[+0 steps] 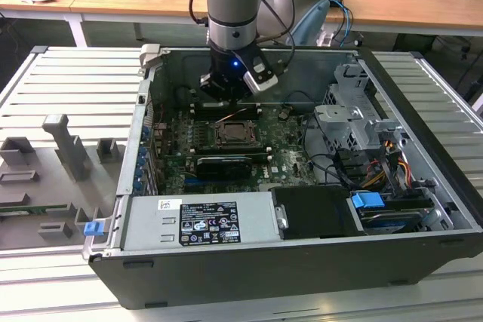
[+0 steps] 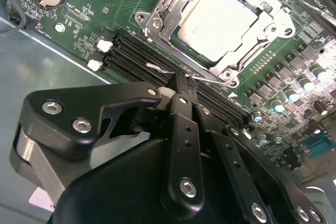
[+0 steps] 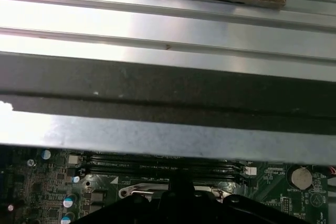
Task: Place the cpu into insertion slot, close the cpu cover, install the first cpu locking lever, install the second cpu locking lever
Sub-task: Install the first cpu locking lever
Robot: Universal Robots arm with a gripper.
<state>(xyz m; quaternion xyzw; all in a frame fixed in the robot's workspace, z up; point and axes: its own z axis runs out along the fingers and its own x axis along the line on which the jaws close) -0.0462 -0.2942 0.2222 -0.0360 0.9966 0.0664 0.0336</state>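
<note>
Gripper point(image 2: 178, 85) sits closed, nothing visibly between its fingers, tips at a wire locking lever point(image 2: 157, 68) beside the insertion slot point(image 2: 157, 24). CPU point(image 2: 218, 22) is seated in the slot; cpu cover point(image 2: 273, 22) lies shut over it. Lever latching looks unfinished.
</note>
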